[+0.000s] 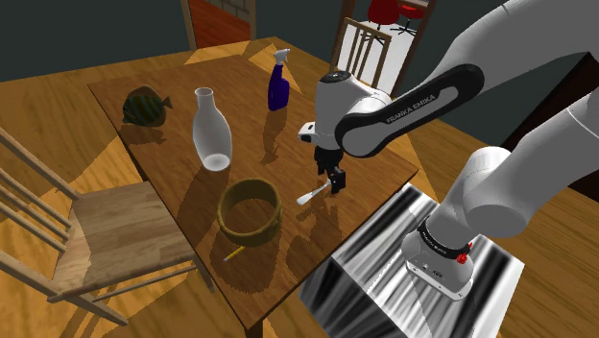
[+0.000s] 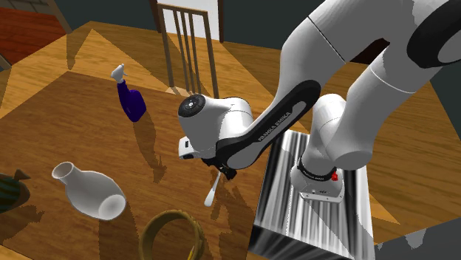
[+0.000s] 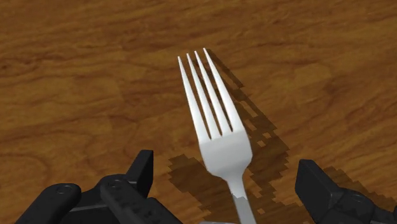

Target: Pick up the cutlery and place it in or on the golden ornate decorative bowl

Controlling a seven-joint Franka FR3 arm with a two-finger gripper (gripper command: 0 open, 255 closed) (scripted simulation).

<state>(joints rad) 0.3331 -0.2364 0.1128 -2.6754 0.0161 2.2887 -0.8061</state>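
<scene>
A: Looking along the gripper (image 3: 229, 164) onto the wooden table (image 3: 76, 76). Open or clamped?

B: Open. Stands with black fingers (image 3: 143, 170) wide apart, touching nothing, clasping nothing.

A: And the cutlery?

B: Lies in the gap between those fingers, clear of both: a silver fork (image 3: 216, 127), handle running back under the hand, tines pointing away from it. Throws a shadow close beside itself on the wood.

A: And the bowl?

B: Sits on the same table, near the gripper, on the handle's side: a golden bowl (image 1: 251, 230). Farther from the gripper, a white vase (image 1: 211, 134) and a blue spray bottle (image 1: 278, 86), both upright.
</scene>
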